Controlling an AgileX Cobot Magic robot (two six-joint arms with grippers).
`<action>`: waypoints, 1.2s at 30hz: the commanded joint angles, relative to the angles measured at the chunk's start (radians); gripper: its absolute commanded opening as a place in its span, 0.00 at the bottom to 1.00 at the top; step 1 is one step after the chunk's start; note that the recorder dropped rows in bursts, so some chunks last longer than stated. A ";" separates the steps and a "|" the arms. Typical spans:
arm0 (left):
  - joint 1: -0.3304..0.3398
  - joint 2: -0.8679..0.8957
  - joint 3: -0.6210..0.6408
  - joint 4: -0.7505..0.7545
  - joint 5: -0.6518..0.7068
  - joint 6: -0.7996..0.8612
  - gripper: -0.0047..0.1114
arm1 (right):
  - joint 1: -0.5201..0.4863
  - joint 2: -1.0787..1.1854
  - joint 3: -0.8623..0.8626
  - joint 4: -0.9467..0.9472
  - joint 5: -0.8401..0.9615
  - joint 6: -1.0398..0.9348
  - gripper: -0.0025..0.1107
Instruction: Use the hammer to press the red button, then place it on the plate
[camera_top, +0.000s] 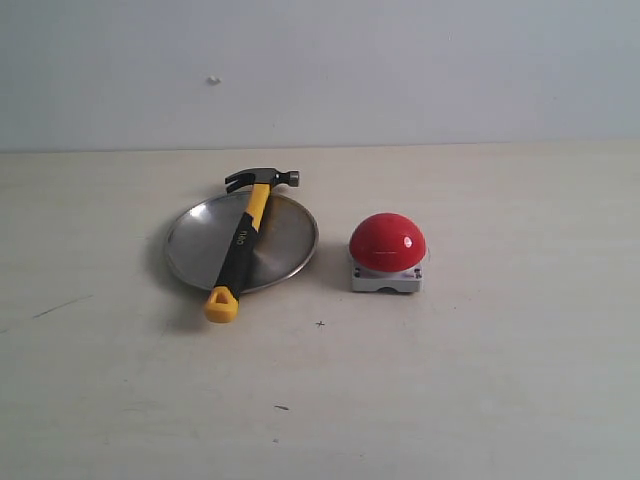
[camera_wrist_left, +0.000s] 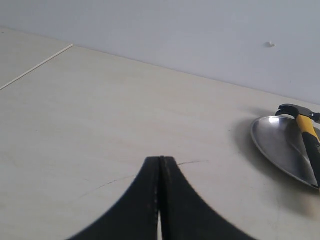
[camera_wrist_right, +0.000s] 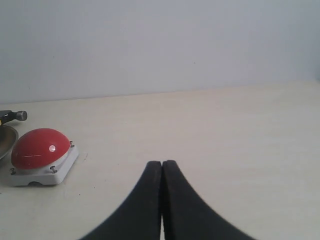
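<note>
Pale cream counter is filling pretty much the whole shot, with a plain white-grey wall running behind it.

The plate is sitting left of center, silver and shiny, flat on the counter. The hammer is lying right across it. The dark head is poking out over the far rim, claw pointing left and striking face pointing right. The yellow-and-black handle is slanting back toward the camera, and the yellow looped end is sticking out past the near rim and resting down by the counter.

The red button is sitting on its grey base just to the right of the plate, close but not touching it, and nothing is pressing on it.

Left hand is hovering over bare counter well off to the side of the plate. Its black fingers are pressing flat against each other, gripping nothing. Right hand is doing the same thing, fingers squeezed fully together and empty, with the button off to one side of it.

Tiny stuff: a thin dark scratch and a couple of dark specks are showing on the counter.
</note>
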 joint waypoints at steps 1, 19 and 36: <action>0.002 -0.006 0.004 0.001 0.001 0.004 0.04 | -0.008 -0.006 0.005 -0.017 0.007 0.010 0.02; 0.002 -0.006 0.004 0.001 0.001 0.004 0.04 | -0.008 -0.006 0.005 0.000 0.007 0.015 0.02; 0.002 -0.006 0.004 0.001 0.001 0.004 0.04 | -0.008 -0.006 0.005 0.000 0.007 0.015 0.02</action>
